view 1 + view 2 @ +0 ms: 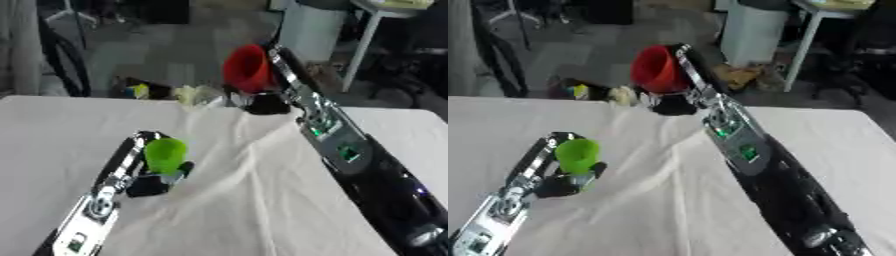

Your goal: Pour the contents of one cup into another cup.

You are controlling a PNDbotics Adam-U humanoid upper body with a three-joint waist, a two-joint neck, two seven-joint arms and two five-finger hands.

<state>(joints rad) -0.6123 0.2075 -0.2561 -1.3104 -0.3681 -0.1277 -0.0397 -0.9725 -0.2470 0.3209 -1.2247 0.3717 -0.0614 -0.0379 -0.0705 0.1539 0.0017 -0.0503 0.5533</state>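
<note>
Stereo head view of a two-handed pour over a table (52,125) draped in a rumpled white cloth. At left, the left hand (150,184) has its fingers curled around the base of a green cup (164,154), which stands roughly upright with its mouth up and is held clear of the cloth. Toward the centre and farther back, the right hand (265,103) grips a red cup (246,68) from below, fingers closed on its lower part; this cup is raised well above the table near the far edge and tipped, its mouth turned toward the robot's left and its long axis leaning away from vertical. The relation governing the pour: the red cup lies up, back and to the right of the green one, and the two are well apart, so the red mouth is not yet over the green mouth. Judged from this layout, either the right arm must carry the red cup forward and leftward or the left arm must lift the green cup to meet it before further tilting. Contents of either cup are not visible. Small objects lie beyond the far table edge.
</note>
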